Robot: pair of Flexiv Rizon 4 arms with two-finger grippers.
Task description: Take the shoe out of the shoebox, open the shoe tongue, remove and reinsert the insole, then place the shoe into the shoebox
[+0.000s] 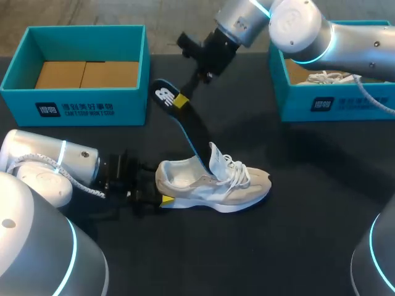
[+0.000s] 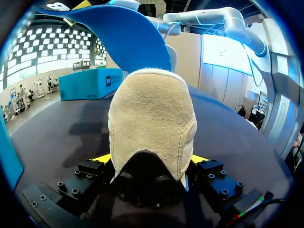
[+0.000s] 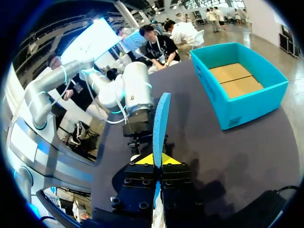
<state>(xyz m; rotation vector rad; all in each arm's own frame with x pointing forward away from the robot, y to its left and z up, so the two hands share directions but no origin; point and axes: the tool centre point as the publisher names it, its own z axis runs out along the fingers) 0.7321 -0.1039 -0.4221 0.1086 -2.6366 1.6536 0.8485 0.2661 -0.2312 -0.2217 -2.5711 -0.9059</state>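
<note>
A beige and white shoe (image 1: 213,182) lies on its sole mid-table, toe to the right. My left gripper (image 1: 162,196) holds its heel, a yellow-tipped finger on each side; in the left wrist view the suede heel (image 2: 152,123) fills the space between the fingers (image 2: 102,159). A blue insole (image 1: 185,126) rises steeply from the shoe's mouth, its front end inside the shoe. My right gripper (image 1: 179,100) is shut on the insole's upper heel end. The right wrist view has the insole (image 3: 160,123) edge-on, clamped in the right gripper (image 3: 156,160).
A teal shoebox (image 1: 74,102) with a cardboard floor stands at the back left. Another teal shoebox (image 1: 333,102) at the back right holds a second white shoe (image 1: 330,78). The table is black.
</note>
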